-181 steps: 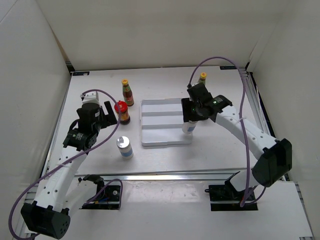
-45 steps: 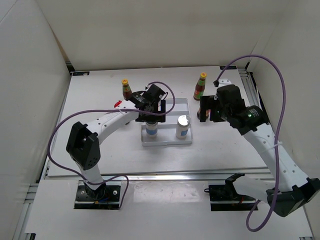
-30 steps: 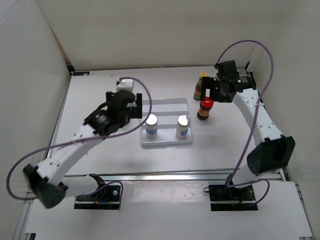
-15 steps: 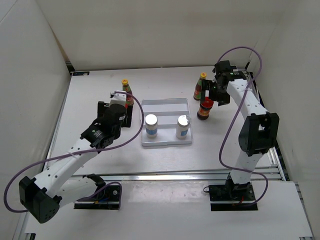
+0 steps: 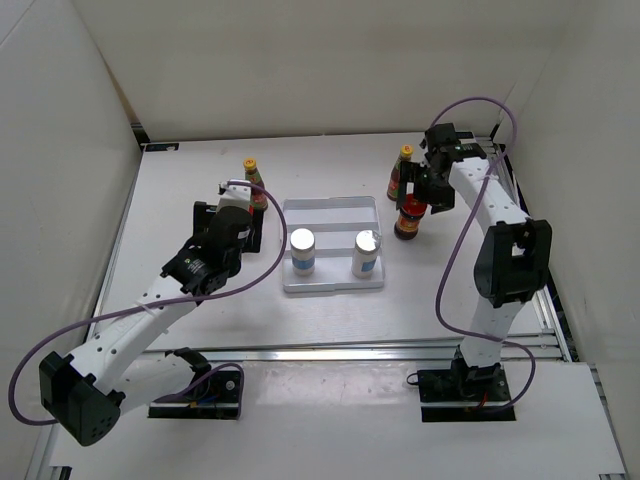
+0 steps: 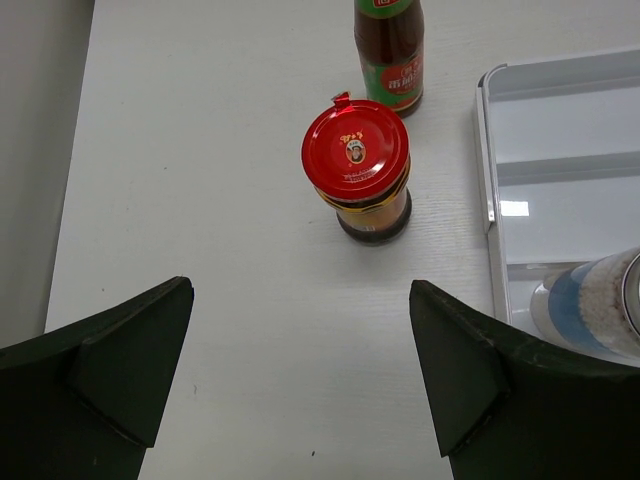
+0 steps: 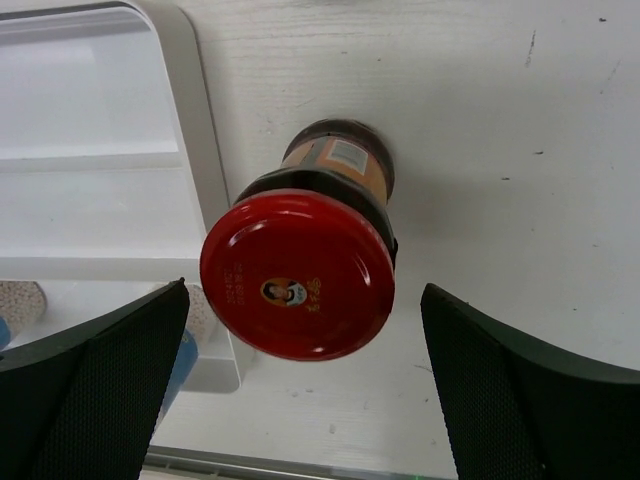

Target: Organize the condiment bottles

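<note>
Left gripper (image 6: 300,330) gapes empty above 1 squat dark red-lidded jar (image 6: 358,170); right gripper (image 7: 303,300), also spread, centres over the 2nd jar (image 7: 297,275) for clamping.

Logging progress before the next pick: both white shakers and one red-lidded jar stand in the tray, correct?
No jar is in the tray. Only the white shakers stand there; the left jar and the right jar sit on the table beside it, as the top and wrist views show.
</note>
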Available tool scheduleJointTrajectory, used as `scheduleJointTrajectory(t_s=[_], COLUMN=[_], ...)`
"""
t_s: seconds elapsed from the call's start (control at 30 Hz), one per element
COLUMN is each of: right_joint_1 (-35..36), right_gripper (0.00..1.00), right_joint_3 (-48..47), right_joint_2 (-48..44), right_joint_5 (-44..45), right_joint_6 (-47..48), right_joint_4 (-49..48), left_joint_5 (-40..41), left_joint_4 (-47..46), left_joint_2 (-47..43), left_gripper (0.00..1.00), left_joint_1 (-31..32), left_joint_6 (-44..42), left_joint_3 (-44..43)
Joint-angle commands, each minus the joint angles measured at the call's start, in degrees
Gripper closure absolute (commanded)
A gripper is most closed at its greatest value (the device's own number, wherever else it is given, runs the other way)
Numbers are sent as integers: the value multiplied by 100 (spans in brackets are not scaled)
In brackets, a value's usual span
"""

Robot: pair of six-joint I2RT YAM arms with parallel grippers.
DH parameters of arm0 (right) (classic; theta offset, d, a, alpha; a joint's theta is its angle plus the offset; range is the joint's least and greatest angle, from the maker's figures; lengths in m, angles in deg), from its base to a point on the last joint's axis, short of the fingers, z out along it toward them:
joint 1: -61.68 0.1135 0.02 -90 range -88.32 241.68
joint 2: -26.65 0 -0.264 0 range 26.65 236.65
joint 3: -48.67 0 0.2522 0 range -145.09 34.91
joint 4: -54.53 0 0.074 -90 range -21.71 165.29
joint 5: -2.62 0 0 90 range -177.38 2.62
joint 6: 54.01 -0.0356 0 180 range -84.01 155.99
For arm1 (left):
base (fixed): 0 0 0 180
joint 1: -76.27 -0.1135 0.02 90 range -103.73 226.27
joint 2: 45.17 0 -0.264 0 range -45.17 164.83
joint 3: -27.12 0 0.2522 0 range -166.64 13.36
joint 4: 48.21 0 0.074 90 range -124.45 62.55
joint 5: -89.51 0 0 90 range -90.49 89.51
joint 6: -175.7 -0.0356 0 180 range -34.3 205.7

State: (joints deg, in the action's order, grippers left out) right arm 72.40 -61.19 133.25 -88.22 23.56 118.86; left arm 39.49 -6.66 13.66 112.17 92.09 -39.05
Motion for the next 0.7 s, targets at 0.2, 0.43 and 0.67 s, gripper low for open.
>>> scheduleJointTrajectory(t_s=[0.2, 0.43, 0.67], right_joint_1=[0, 0, 131], right_gripper=[3, 46, 80], right_joint_3=[-243, -243, -664], right_joint_2=[466, 291, -342], right_joint_5=[-144, -83, 242], right_joint_6=[-102, -102, -102], right_joint_4=[-20, -20, 182], left_joint_5=[281, 282, 282], left_joint_4=[-107, -107, -107], left_joint_2=[-20, -20, -20], left_gripper=[0, 0, 0], left_joint_1=[-22, -22, -22], left_joint_6=[-7, 46, 46], left_joint_3=[-174, -174, -174])
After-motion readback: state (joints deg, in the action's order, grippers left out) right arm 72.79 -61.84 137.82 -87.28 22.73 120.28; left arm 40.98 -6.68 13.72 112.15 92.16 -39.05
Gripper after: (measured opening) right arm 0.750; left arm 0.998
